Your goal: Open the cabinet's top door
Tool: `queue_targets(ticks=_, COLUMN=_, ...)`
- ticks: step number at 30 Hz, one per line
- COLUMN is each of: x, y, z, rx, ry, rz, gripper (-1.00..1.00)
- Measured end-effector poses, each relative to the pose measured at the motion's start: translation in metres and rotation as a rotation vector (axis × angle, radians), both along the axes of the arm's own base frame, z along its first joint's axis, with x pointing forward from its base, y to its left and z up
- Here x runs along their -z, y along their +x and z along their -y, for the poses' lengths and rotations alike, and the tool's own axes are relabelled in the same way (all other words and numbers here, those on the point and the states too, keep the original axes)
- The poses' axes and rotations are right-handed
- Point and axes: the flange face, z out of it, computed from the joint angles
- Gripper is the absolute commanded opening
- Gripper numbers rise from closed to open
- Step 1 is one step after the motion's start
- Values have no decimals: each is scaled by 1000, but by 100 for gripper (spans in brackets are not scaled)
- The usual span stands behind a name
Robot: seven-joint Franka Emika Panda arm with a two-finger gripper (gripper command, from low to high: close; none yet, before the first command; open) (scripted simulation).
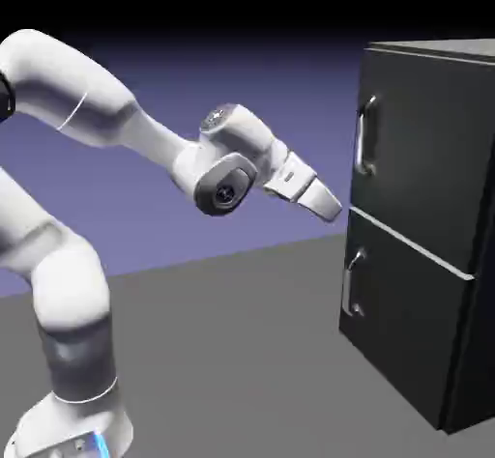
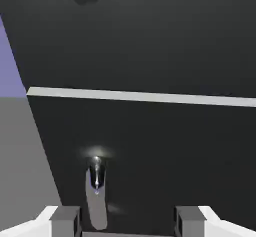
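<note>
Here the cabinet (image 1: 425,234) fills the right side of the exterior view, a tall black box standing on the grey floor (image 1: 232,350). Its top door (image 1: 416,147) occupies the upper right of the frame and sits flush with the cabinet front, closed, with a vertical silver handle (image 1: 364,135) near its left edge. A thin pale seam (image 1: 411,242) runs diagonally across the front below it, and under that lies the lower door (image 1: 401,321) with its own handle (image 1: 353,282) at right of centre.

The white arm (image 1: 97,118) rises from the lower left and bends across the upper left toward the centre. The gripper (image 1: 332,207) ends just left of the cabinet, about level with the seam and below the top door's handle, pointing down and to the right; it is near the cabinet front but apart from it.

In the hand view the two grey fingertips (image 2: 65,220) show at the bottom edge, spread wide with nothing between them. The lower handle appears at lower left of centre, the seam crosses the middle, and the bottom end of the top handle peeks in at the upper left
</note>
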Motion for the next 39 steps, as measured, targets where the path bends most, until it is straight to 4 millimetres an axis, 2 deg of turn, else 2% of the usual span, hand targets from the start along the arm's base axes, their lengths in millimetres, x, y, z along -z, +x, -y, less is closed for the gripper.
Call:
queue_targets(ticks=10, x=-59, y=-21, z=21, rx=451, ry=489, rz=131, gripper=0)
queue_targets(ticks=20, x=-97, y=-44, z=17, rx=781, ry=1004, rz=263, gripper=0)
queue_targets(ticks=30, x=-113, y=-52, z=-7, rx=988, ry=1531, rz=354, gripper=0)
queue_targets(ticks=39, x=-105, y=-39, z=-34, rx=1082, ry=2000, rz=368, gripper=0)
